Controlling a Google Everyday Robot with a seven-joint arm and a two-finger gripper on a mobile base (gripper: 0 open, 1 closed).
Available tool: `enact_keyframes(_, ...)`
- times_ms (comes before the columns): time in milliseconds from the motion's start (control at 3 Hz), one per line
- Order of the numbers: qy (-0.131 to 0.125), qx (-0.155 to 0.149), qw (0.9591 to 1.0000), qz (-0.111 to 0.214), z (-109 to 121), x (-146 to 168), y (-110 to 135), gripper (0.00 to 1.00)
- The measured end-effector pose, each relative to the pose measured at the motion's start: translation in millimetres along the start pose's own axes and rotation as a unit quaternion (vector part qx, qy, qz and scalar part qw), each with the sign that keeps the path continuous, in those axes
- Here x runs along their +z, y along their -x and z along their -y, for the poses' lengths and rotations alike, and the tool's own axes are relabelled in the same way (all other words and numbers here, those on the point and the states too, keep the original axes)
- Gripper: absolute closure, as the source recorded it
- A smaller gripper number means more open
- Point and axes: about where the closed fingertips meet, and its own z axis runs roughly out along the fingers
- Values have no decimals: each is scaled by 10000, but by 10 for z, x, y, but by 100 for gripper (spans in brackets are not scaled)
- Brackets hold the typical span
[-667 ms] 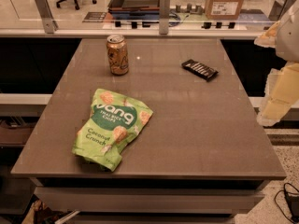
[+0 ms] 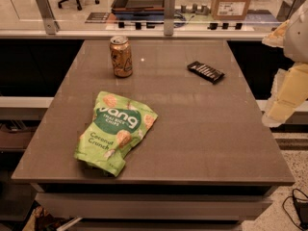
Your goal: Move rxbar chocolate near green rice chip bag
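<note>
The rxbar chocolate (image 2: 206, 71), a small flat black bar with white stripes, lies on the table's far right part. The green rice chip bag (image 2: 115, 130), a crinkled light-green pouch with pictures of tan chips, lies flat at the front left of the table. They are well apart, with bare tabletop between them. My gripper (image 2: 281, 100) shows as cream-coloured parts at the right edge of the camera view, beyond the table's right side and off the tabletop. It is to the right of the bar and holds nothing that I can see.
An orange-gold drink can (image 2: 121, 57) stands upright at the table's far left, behind the bag. The brown table (image 2: 202, 138) has a railing with posts behind it. A cardboard box (image 2: 232, 0) sits beyond the railing. A cable lies on the floor at the lower right.
</note>
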Motion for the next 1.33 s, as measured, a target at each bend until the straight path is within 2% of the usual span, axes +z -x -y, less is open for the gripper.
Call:
enact_keyframes(333, -123, 298, 9989, 334, 126, 135, 6, 0)
enact_keyframes(667, -364, 825, 9926, 813, 245, 296, -31, 0)
enact_keyframes(1000, -697, 1291, 9811, 1258, 304, 445, -72, 0)
enact_keyframes(1333, -1004, 1653, 9655, 1746, 453, 638, -120, 0)
